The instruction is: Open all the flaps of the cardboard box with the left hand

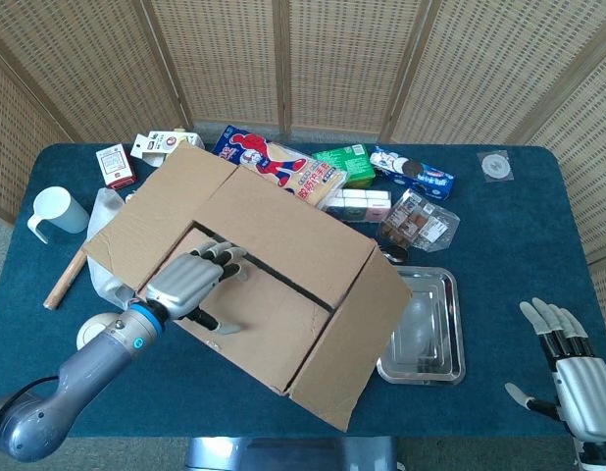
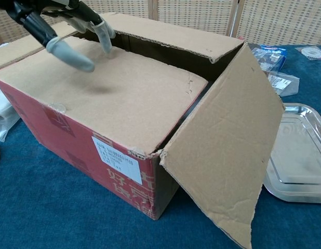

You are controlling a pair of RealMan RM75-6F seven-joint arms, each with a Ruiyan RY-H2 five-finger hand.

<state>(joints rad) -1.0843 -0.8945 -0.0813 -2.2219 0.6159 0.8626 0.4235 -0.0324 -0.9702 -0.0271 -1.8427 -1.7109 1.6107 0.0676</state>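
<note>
One cardboard box (image 1: 254, 285), two flaps opened (two closed), left hand (image 1: 190, 285) empty, fingers spread

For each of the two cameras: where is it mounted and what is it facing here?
Head view: high up, looking down on the table, cardboard box, left hand and right hand.
Chest view: low, close to the box's red side, facing across its top; only left-hand fingers show.
Shared: box, left hand, steel tray.
</note>
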